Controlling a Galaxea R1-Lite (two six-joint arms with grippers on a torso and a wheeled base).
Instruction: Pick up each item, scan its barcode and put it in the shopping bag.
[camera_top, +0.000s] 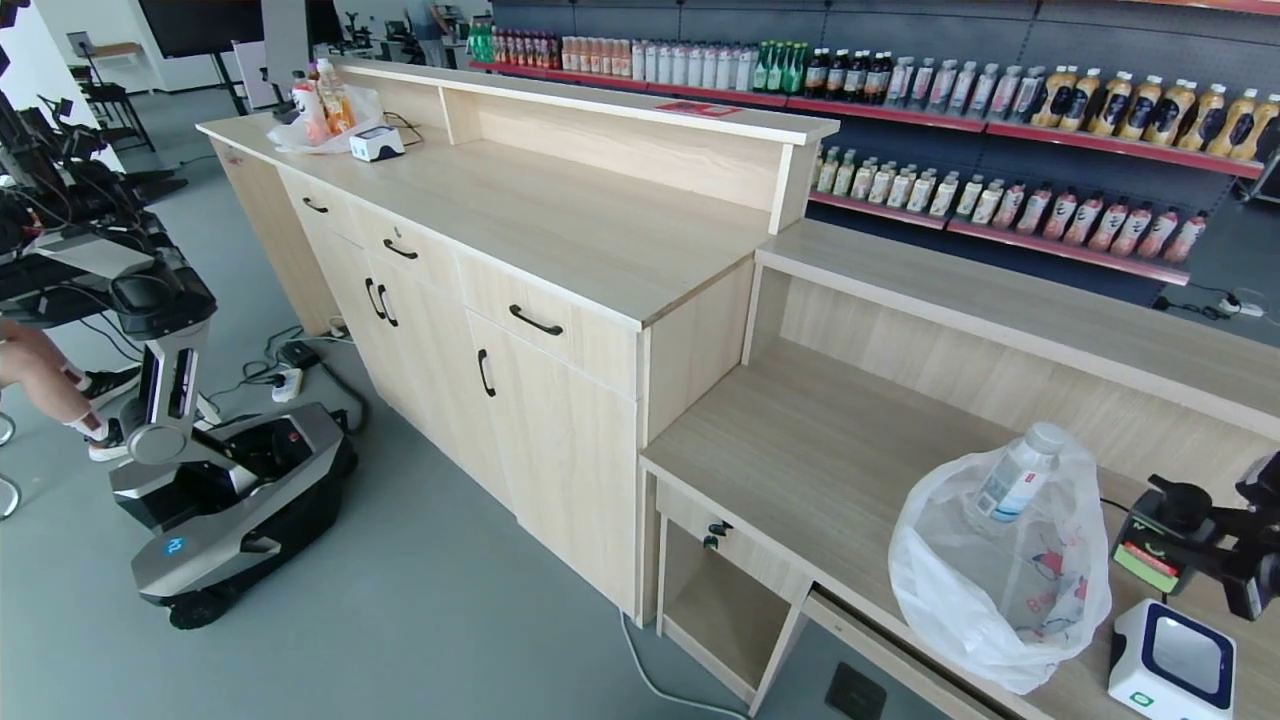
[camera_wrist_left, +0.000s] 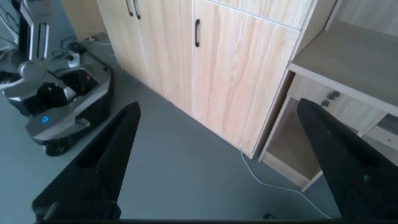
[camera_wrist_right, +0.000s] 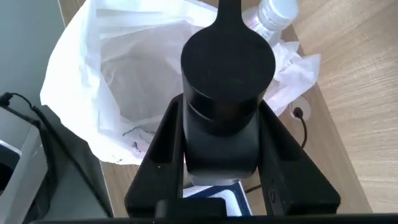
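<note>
The shopping bag (camera_top: 1000, 590), white and thin, sits open on the lower desk (camera_top: 820, 440) at the lower right of my head view. A clear bottle (camera_top: 1015, 475) with a white cap stands tilted inside it, with its neck poking above the rim. In my right wrist view I see the same bag (camera_wrist_right: 124, 81) with the bottle's cap (camera_wrist_right: 277, 9) at its far side.

Just right of the bag, at the right edge of the frame, my right gripper (camera_wrist_right: 221, 106) is pinching a black object (camera_top: 1175, 510). Its fingers (camera_wrist_right: 155, 162) press against both sides of the round body. The object hangs above the desk, beside the bag and not inside it. Below it, in the lower right corner, a white desktop scanner (camera_top: 1172, 662) with a dark window rests on the desk.

My left gripper (camera_wrist_left: 219, 107) is spread wide with nothing between its fingers (camera_wrist_left: 106, 162), above the grey floor in front of the cabinet doors (camera_wrist_left: 242, 62).

A taller counter (camera_top: 560, 220) runs to the upper left. At its far end are another bag of goods (camera_top: 320, 115) and a small scanner (camera_top: 377, 143). Shelves of bottles (camera_top: 1000, 90) line the upper right, and a second robot (camera_top: 220, 490) stands at the lower left.
</note>
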